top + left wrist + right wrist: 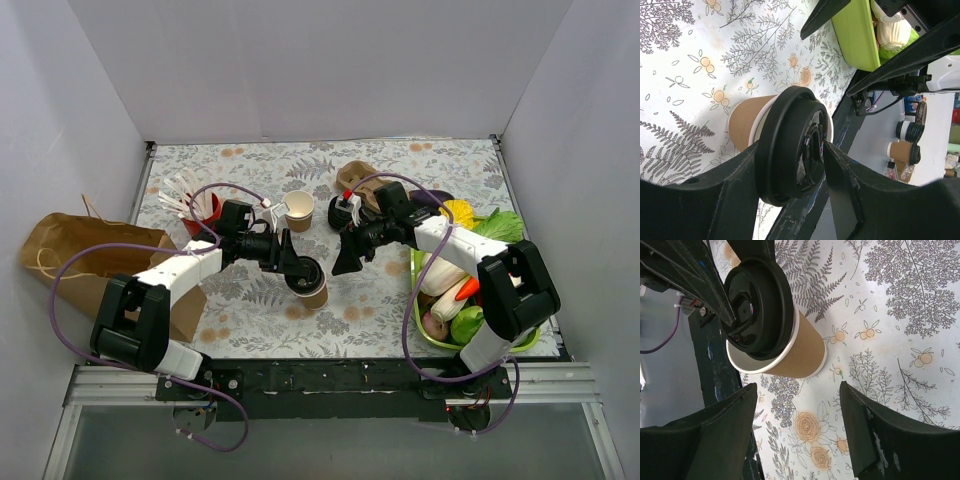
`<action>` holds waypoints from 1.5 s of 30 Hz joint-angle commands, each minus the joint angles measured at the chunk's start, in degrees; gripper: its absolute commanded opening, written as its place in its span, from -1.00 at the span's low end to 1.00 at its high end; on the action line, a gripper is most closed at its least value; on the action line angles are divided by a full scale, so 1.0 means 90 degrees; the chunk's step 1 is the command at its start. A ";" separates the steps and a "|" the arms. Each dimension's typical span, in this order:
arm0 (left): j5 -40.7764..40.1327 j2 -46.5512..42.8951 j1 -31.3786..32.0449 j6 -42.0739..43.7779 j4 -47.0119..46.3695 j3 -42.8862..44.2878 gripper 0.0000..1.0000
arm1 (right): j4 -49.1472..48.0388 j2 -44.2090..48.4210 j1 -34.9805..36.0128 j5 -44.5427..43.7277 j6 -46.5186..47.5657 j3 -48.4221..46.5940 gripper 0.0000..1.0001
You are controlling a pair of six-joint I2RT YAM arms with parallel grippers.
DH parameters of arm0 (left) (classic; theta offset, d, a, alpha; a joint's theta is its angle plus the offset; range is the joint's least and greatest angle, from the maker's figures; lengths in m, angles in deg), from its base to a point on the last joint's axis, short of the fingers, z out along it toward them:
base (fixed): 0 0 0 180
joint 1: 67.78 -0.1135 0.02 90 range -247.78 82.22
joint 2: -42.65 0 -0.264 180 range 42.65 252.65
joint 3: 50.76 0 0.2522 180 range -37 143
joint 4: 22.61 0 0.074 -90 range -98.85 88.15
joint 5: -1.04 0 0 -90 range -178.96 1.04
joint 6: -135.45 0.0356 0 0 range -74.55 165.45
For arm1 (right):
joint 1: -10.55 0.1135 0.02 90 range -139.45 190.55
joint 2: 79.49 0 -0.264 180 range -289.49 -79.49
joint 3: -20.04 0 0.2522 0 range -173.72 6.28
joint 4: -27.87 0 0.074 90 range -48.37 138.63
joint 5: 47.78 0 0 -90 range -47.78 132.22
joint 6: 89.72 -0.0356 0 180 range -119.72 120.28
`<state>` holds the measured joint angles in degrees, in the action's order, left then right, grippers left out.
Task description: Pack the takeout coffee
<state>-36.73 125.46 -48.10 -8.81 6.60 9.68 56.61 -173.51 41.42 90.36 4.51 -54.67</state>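
Takeout coffee point(312, 293) stands centrally on the worktop point(385, 300), lid point(795, 145) askew between the left claw point(303, 272); whether clamped, I cannot tell. Right claw point(797, 390) gapes empty. Likely light, crushable: grasp sidewall gently.

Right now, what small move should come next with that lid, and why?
Probably press the lid down flat. It sits tilted on the rim of the cup, not snapped on, between the fingers of the left hand. The right hand hangs open and empty.
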 commanded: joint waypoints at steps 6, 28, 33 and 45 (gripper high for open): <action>0.0163 -0.0275 0.0157 -0.0016 0.0013 0.0322 -0.03 | -0.0102 -0.0061 0.0027 0.0130 -0.0040 -0.0103 0.48; -0.0374 -0.0363 0.0176 -0.0006 0.0111 0.0361 -0.06 | -0.0122 -0.0071 0.0085 0.0139 -0.0021 -0.0142 0.48; -0.0081 -0.0382 0.0215 -0.0162 -0.0007 0.0244 -0.06 | -0.0161 -0.0130 0.0144 0.0130 -0.0060 -0.0181 0.49; -0.0032 -0.0382 0.0284 -0.0221 -0.0046 0.0136 -0.07 | -0.0141 -0.0140 0.0183 0.0139 -0.0050 -0.0230 0.50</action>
<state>-38.31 124.50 -45.89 -10.52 7.12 11.58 56.48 -174.77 42.60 90.36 4.12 -54.69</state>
